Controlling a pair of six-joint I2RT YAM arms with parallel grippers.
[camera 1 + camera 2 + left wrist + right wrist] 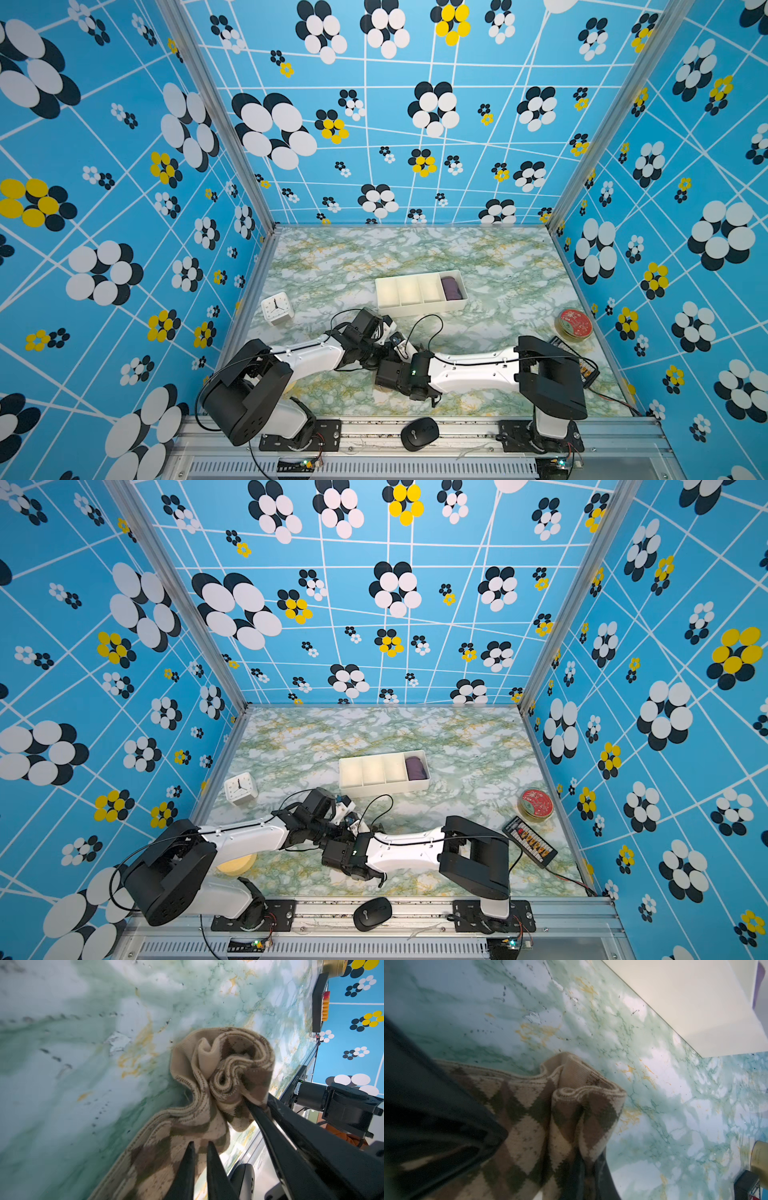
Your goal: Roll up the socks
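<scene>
One gripper pinches the socks just in front of the white tray.
The right gripper is clamped narrow on the loosely rolled end of the tan argyle socks. The left gripper, jaws nearly together, hovers over the flat, unrolled length. The socks lie on the marbled table beside the tray's near wall, hidden under the wrists in both top views. A purple bundle fills the tray's end compartment on the right arm's side.

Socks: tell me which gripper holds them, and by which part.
Only the right one does. The right gripper pinches the rolled end of the socks; the left gripper hovers over their flat, unrolled stretch beside the roll.
</scene>
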